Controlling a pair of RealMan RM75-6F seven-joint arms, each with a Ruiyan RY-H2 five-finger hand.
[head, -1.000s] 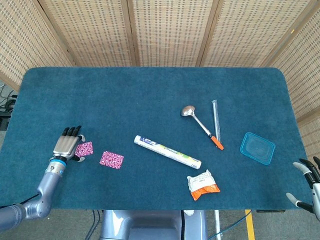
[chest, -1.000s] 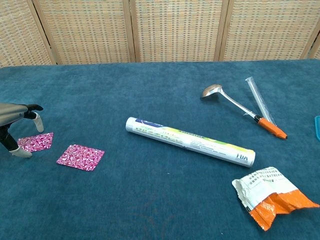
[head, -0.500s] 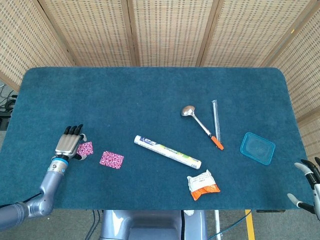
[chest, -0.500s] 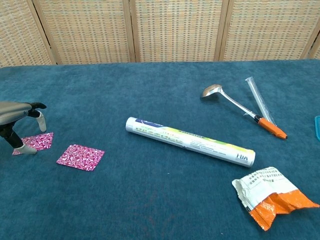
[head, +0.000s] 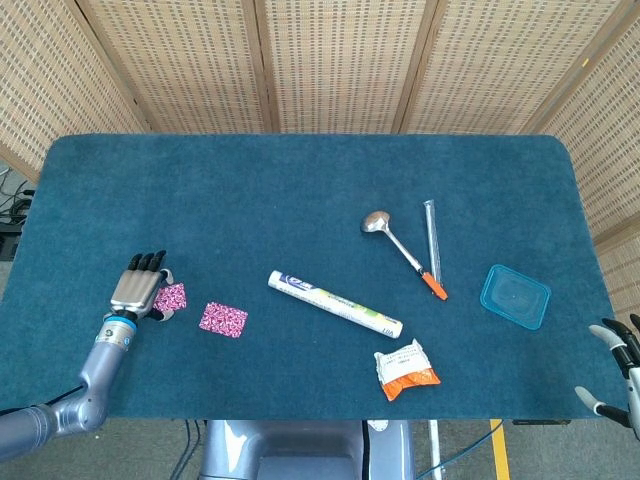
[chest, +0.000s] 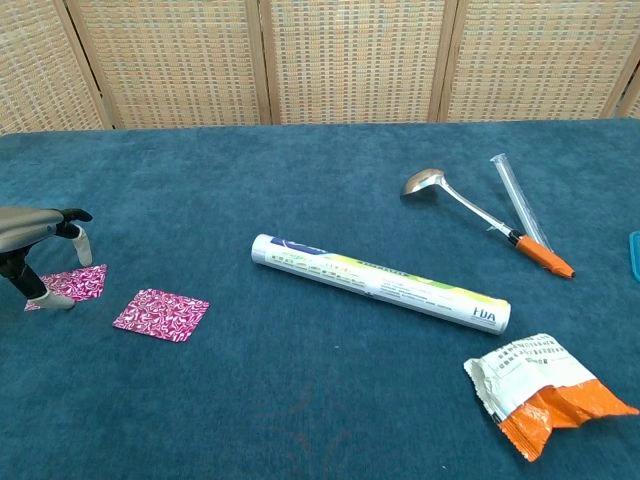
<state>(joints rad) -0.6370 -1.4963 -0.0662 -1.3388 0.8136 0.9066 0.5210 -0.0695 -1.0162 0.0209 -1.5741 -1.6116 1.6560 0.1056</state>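
Left robot hand (head: 138, 290) has crept slightly toward 3 o'clock since a second ago; right robot hand (head: 620, 358) barely shifted off the counter's 4 o'clock corner, fingers spread, holding nothing. Blue-carpeted counter (head: 300, 200) sits before woven wicker screens (head: 340, 60). Left robot hand lies palm-down, fingers extended, fingertips touching the pink patterned square (chest: 72, 285), gripping nothing; a second pink square (chest: 161, 314) lies at its 3 o'clock.

Bright even light, soft shadows, sharp focus
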